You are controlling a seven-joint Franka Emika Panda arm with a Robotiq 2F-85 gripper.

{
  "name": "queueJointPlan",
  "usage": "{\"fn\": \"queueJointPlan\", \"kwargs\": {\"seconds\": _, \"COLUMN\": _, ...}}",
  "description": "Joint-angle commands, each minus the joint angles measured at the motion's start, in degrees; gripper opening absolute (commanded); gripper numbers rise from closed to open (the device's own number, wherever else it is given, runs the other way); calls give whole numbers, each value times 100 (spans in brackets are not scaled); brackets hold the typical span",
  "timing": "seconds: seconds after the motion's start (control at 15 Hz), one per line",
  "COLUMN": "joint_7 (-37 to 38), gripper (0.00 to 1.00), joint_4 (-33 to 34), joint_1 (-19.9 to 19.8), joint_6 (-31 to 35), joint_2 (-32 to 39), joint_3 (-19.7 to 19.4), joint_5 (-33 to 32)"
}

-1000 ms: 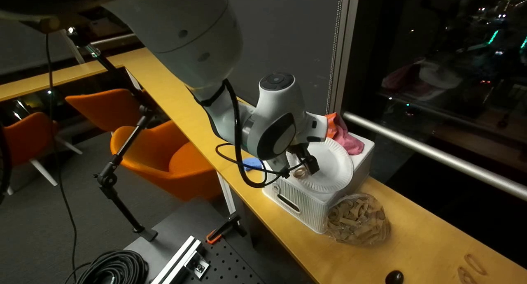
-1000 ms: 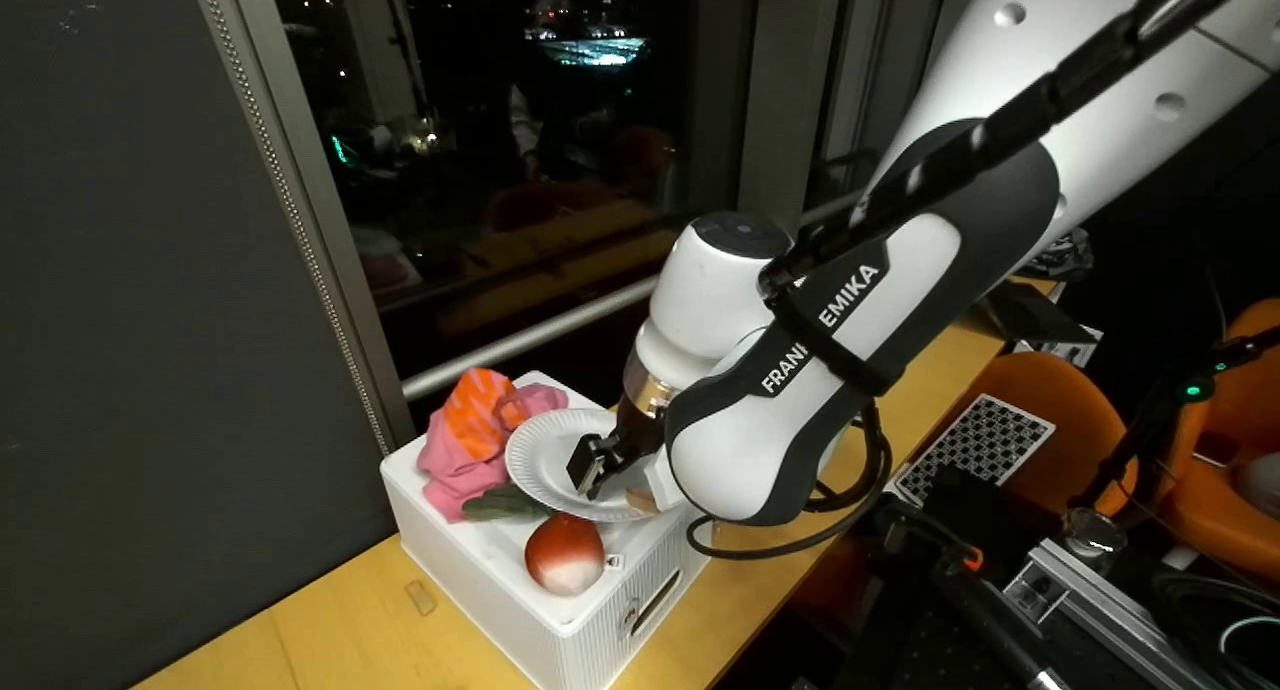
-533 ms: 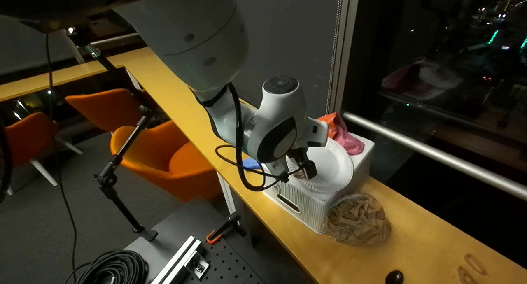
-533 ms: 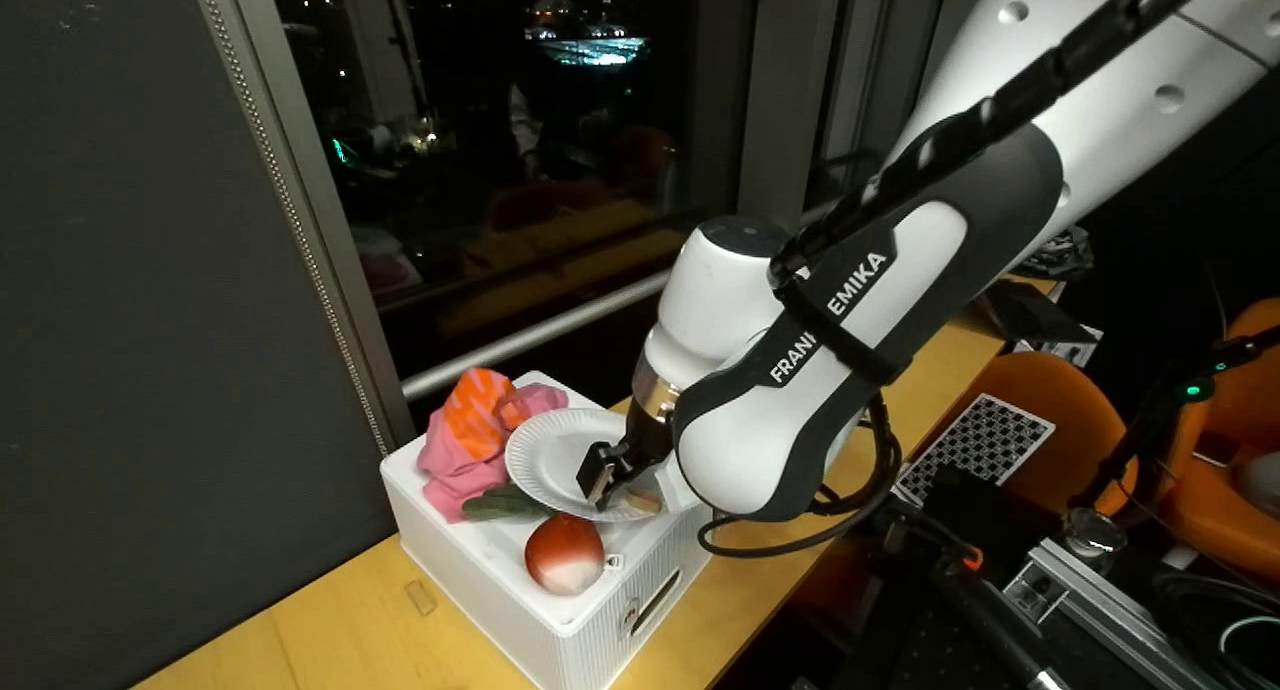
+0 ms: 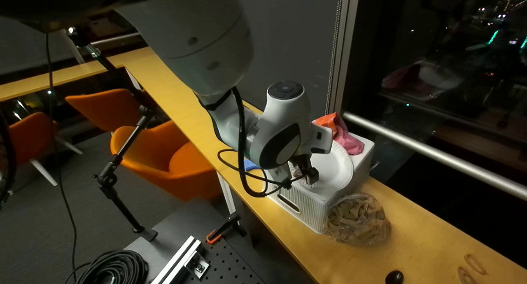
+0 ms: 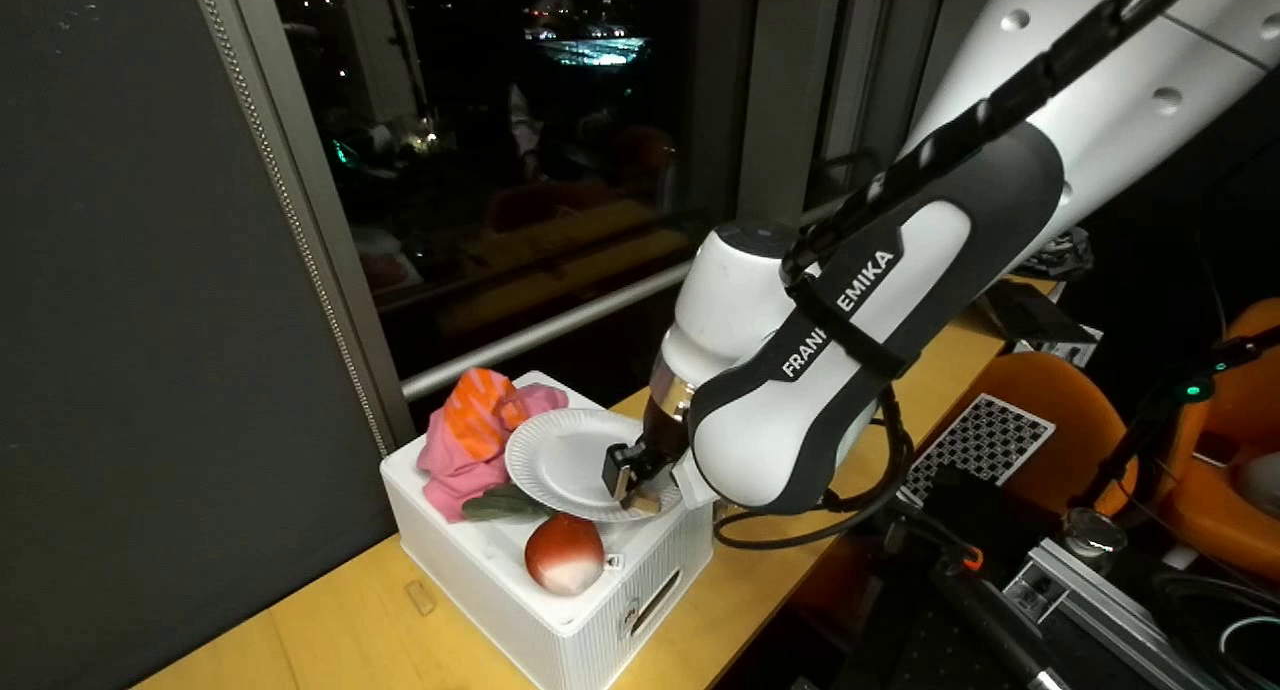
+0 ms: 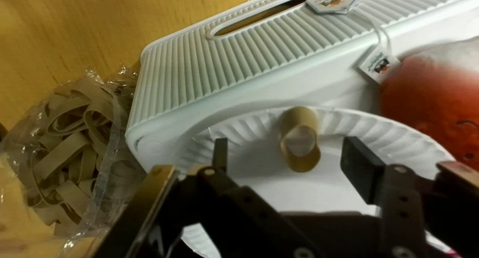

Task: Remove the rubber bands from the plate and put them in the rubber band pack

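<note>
The wrist view shows the fingers standing wide apart, with nothing clamped between them. The rubber bands sit on the plate near its rim, curled up into what looks like one loop; whether several are nested there cannot be told. Seen from the wrist, that loop lies in line with the gap, but no contact shows. The plate rests on a white bin, and the rubber band pack, a stuffed clear bag, lies on the tabletop against or just beside that bin; the views do not settle which.

By these signs the task is at its approach: the pick has not been made, and closing, lifting, carrying across and letting go all remain. In an exterior view, two tan loops also lie on the tabletop, well apart from the pack; their part in the task is unclear. Whether the pack's mouth stands open cannot be made out, which may make the last step the fiddly one.
</note>
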Motion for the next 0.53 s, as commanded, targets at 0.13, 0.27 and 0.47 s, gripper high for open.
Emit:
{"fn": "queueJointPlan", "kwargs": {"seconds": 0.13, "joint_7": -176, "gripper": 30, "joint_4": -53, "joint_1": -73, "joint_6": 24, "joint_2": -71, "joint_3": 1, "joint_5": 167}}
{"fn": "queueJointPlan", "kwargs": {"seconds": 0.27, "joint_7": -177, "gripper": 17, "joint_4": -48, "joint_1": -97, "joint_6": 36, "joint_2": -58, "joint_3": 21, "joint_5": 182}}
{"fn": "queueJointPlan", "kwargs": {"seconds": 0.47, "joint_7": -160, "gripper": 0, "joint_4": -54, "joint_1": -101, "joint_6": 33, "joint_2": -72, "joint_3": 21, "joint_5": 191}}
